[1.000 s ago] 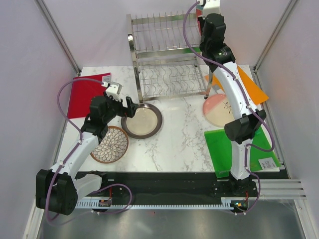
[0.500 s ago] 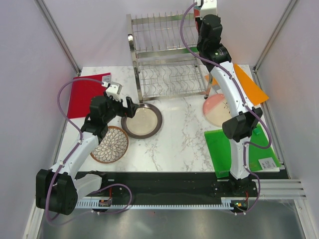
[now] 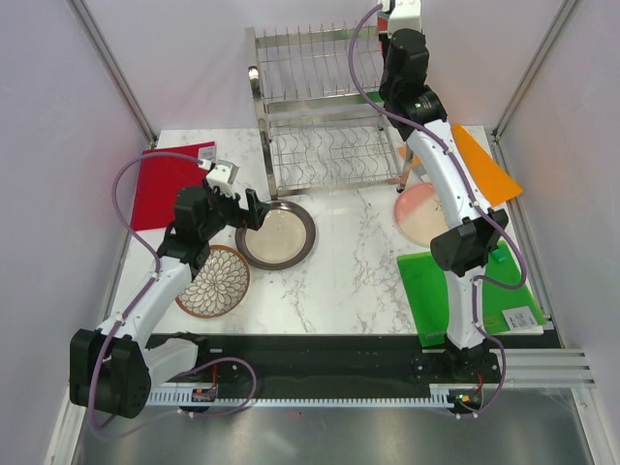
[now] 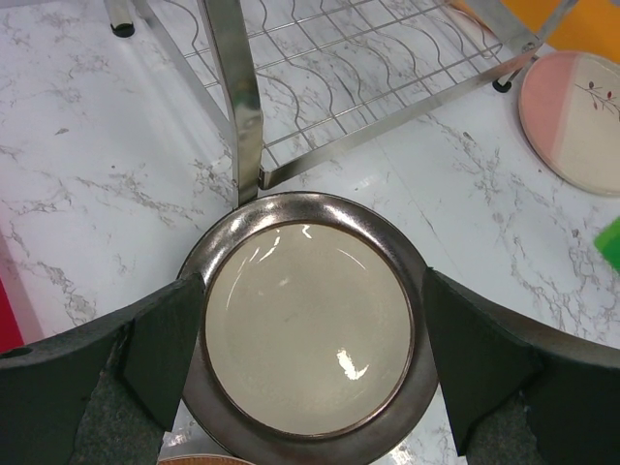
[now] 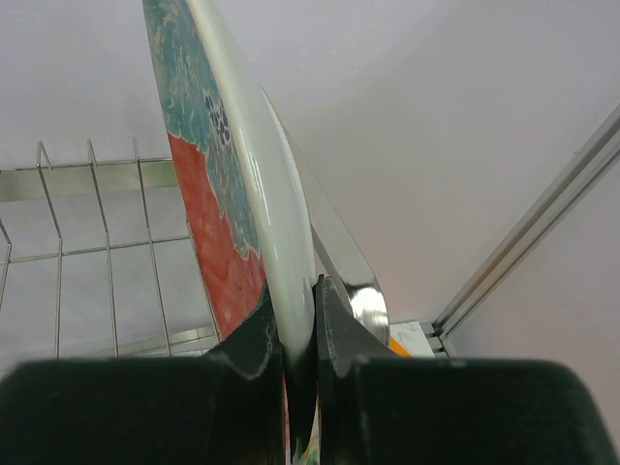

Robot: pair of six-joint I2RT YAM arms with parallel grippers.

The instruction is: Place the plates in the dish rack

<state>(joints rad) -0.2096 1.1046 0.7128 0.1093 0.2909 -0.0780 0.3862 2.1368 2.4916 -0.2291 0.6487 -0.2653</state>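
Leftward by a touch since a second ago, my right arm has brought its wrist nearer the top right corner of the dish rack; my left arm has not moved.

My right hand is pinched narrow on the rim of the red-and-teal plate, holding it on edge and close to upright. The upright wires of the rack's upper tier show just beyond the plate's painted face in the wrist view. Whether the plate's lower rim has reached a slot, I cannot tell.

My left hand is spread wide, both fingers in the air well above the far left part of the metal plate, which lies flat on the marble desk. The plate's far rim sits right at the foot of the rack's front left leg.

Two more plates lie flat on the desk, outside the rack. The brown petal-patterned plate is just beside the metal one, on the near left. The pink-and-cream plate is to the right of the rack, partly under my right arm.

Around them lie a red board at the left, an orange board at the far right and a green board at the near right.
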